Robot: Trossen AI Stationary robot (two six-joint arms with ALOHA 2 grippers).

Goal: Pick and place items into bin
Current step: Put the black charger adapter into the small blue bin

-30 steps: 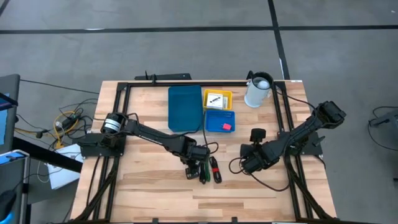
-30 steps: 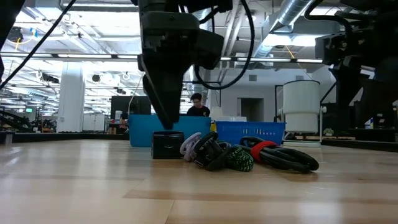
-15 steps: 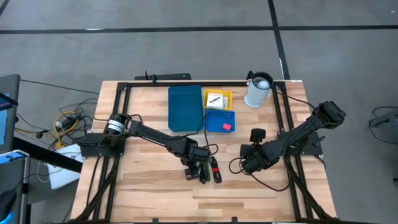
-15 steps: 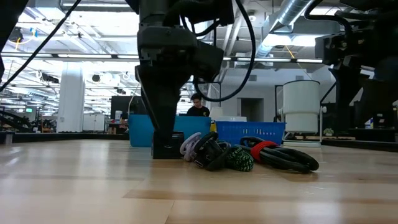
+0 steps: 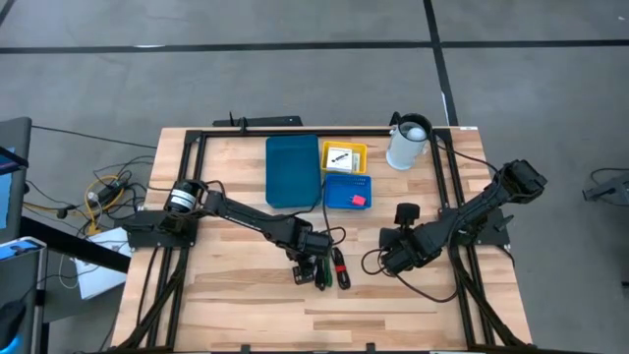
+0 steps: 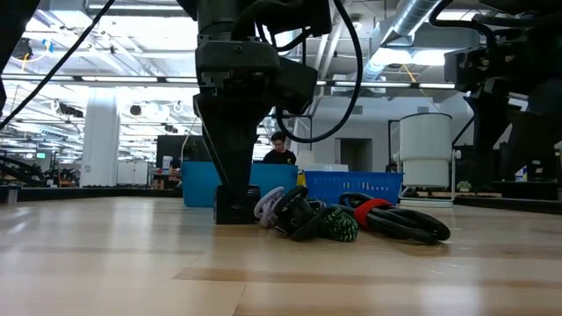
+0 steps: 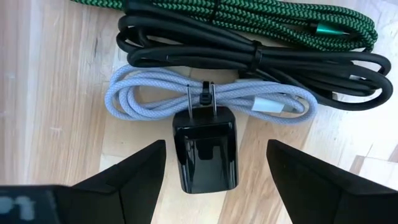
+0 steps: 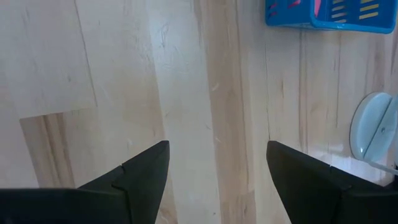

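On the pale wooden table (image 5: 226, 295), the left gripper (image 7: 205, 163) is hanging low over a small black plug-in charger block (image 7: 204, 151) with two metal prongs, its fingers (image 7: 134, 171) standing wide apart on either side of the block and gripping nothing. Just beyond the prongs, a coiled pale grey braided cable (image 7: 161, 98) is lying against the block, then a bundled black cable (image 7: 249, 59), then a green braided cable (image 7: 261, 18); in the low view a red-and-black cable (image 6: 386, 215) is resting at the far end of the heap. Farther back on the table, the long teal-blue plastic tray (image 5: 293, 170) is sitting beside the small yellow tray (image 5: 344, 156), which is holding a white printed card, and the small bright blue tray (image 5: 347, 191), which is holding a red piece. The white cylindrical jug (image 5: 408, 144) is standing further right. The right gripper (image 8: 217, 177) is waiting over bare wood, fingers apart and empty.
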